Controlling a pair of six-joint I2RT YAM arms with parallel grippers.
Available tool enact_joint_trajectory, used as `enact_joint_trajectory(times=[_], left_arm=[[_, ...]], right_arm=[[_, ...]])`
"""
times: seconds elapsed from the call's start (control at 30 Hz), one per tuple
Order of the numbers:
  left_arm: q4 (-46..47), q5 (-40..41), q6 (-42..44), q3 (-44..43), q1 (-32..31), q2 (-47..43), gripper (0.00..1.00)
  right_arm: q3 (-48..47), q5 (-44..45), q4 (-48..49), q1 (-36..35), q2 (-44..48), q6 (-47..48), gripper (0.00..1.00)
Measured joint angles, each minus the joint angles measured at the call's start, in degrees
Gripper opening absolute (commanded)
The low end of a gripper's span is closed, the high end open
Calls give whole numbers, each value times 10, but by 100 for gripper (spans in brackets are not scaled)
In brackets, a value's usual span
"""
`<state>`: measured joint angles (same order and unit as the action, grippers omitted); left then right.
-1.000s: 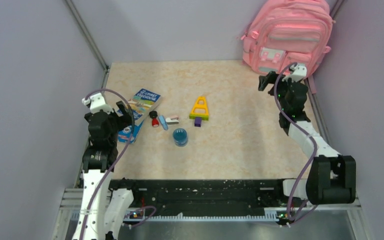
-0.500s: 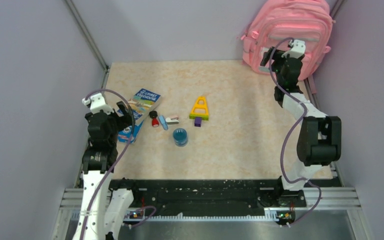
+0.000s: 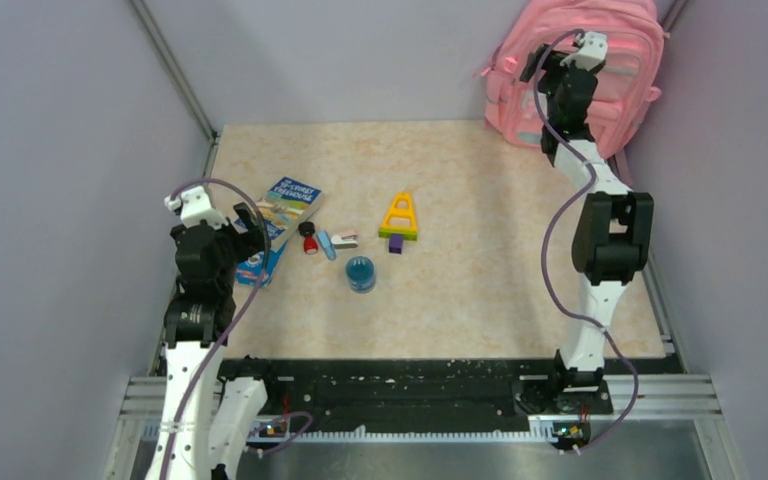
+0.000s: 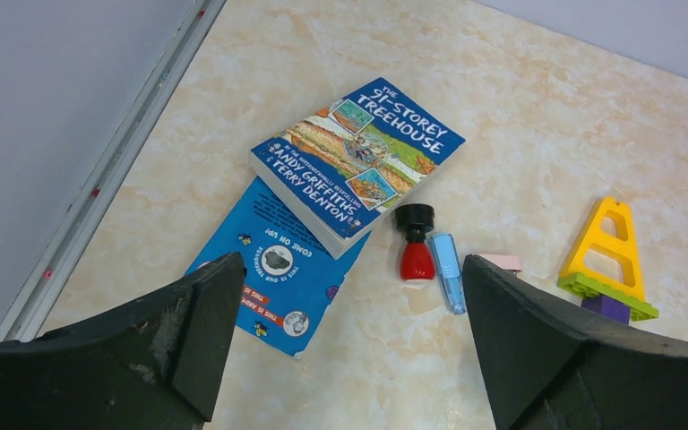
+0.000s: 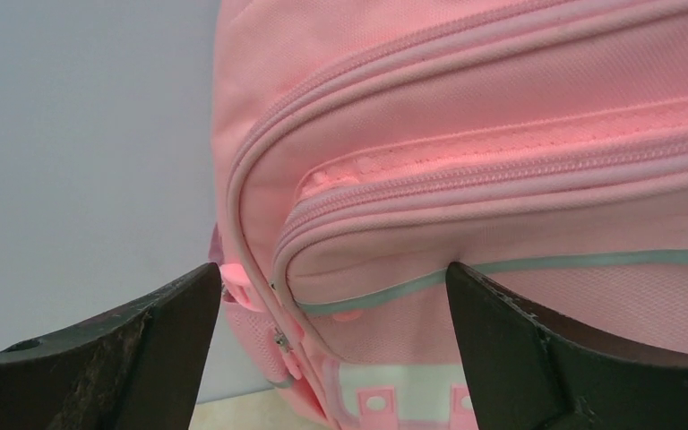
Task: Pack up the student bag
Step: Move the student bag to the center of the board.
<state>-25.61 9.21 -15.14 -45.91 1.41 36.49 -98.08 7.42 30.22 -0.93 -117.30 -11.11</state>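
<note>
right wrist: hovering the right gripper (image 5: 333,278), spread wide, just before the large soft pink fabric backpack (image 5: 502,107) standing in the table's far right corner. probably best pinching the zip pull squarely, then dragging along the seam. left gripper (image 4: 351,264) likewise gaping.

Left arm (image 3: 192,330) sits folded low above its base at the near left, wrist tipped forward. The left tool (image 4: 351,269) hangs with its dark fingers spread wide, nothing between them. On the other side, the right arm (image 3: 605,240) is stretched long and tall toward the far right corner, elbow raised. The right tool (image 5: 331,278) points away, fingers wide apart too, gripping nothing.
</note>
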Motion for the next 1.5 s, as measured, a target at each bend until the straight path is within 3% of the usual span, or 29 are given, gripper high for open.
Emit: enact_joint_trajectory(times=[0.13,0.4,0.63,0.73,0.8,1.07,1.33,1.5], left_arm=[[0,0,0,0,0,2,95],[0,2,-2,0,0,8,95],[-2,16,-2,-1,0,30,95],[-3,16,-2,-1,0,44,95],[-6,16,-2,-1,0,46,95],[-6,9,-2,-1,0,38,93],[-6,6,8,-1,0,38,88],[-6,-2,16,-1,-20,54,82]], right_arm=[[-71,45,-37,0,-50,7,76],[-91,112,-64,-11,-54,60,68],[-160,134,-102,-12,-90,99,49],[-168,126,-116,-12,-91,109,17],[-167,119,-118,-12,-91,120,2],[-31,83,-94,-11,5,140,0],[266,16,-76,-10,261,88,0],[370,-10,-101,-43,390,63,0]])
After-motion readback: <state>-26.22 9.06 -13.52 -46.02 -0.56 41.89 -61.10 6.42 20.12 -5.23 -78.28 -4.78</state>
